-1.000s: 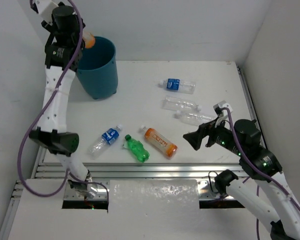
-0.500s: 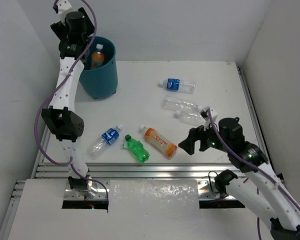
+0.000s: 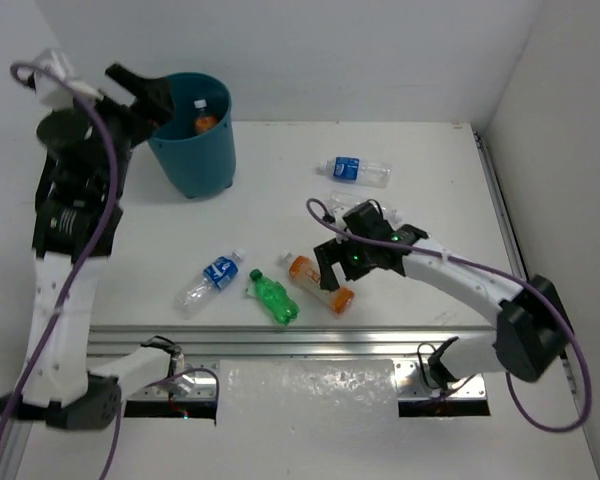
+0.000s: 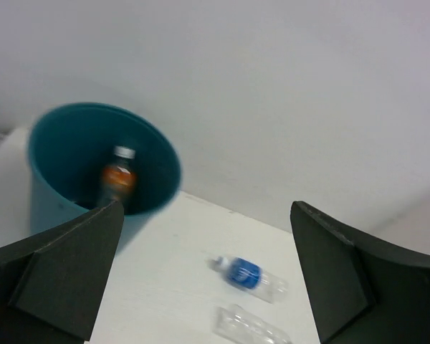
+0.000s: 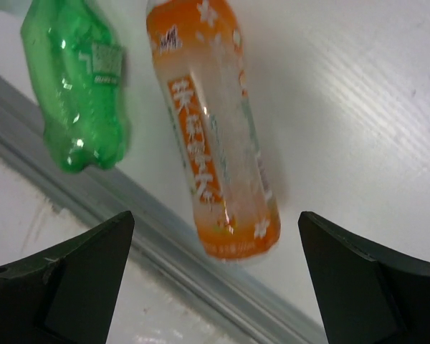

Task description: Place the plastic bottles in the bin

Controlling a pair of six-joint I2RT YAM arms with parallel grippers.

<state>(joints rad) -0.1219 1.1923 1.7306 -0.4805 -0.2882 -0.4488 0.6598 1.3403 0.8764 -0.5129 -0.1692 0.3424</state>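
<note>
**Top ext. view**
- bin [image 3: 202, 165]: teal, upright, far-left part of table [image 3: 430, 150], close to rear wall.
- binned orange bottle [image 3: 204, 121]: inside bin, cap up.
- left gripper [image 3: 140, 88]: raised, just L of bin rim, fingers spread, nothing held.
- table orange bottle [image 3: 304, 268]: lying flat, front-ctr of table; its near end is under right gripper [image 3: 336, 270].
- green bottle [image 3: 273, 298]: flat, just L of table orange bottle.
- near blue-label bottle [image 3: 212, 277]: flat, L of green bottle.
- far blue-label bottle [image 3: 355, 171]: flat, mid-rear, well apart from both grippers.

**L wrist view**
- left gripper [image 4: 206, 215]: both fingers wide apart, gap empty.
- bin [image 4: 165, 154] beyond L finger; binned orange bottle [image 4: 117, 179] leans against its inner wall.
- far blue-label bottle [image 4: 247, 274] and one clear bottle [image 4: 251, 331] on table past the finger gap, not btwn the tips.

**R wrist view**
- right gripper [image 5: 215, 215]: fingers apart, one each side of table orange bottle [image 5: 215, 143]; bottle runs lengthwise thru the gap, roughly centred, w/ white table showing on both sides, no contact visible.
- green bottle [image 5: 75, 93]: beside it, beyond L finger, outside the gap.
- metal rail [image 5: 165, 247]: runs diagonally just past both bottles' ends.
</note>
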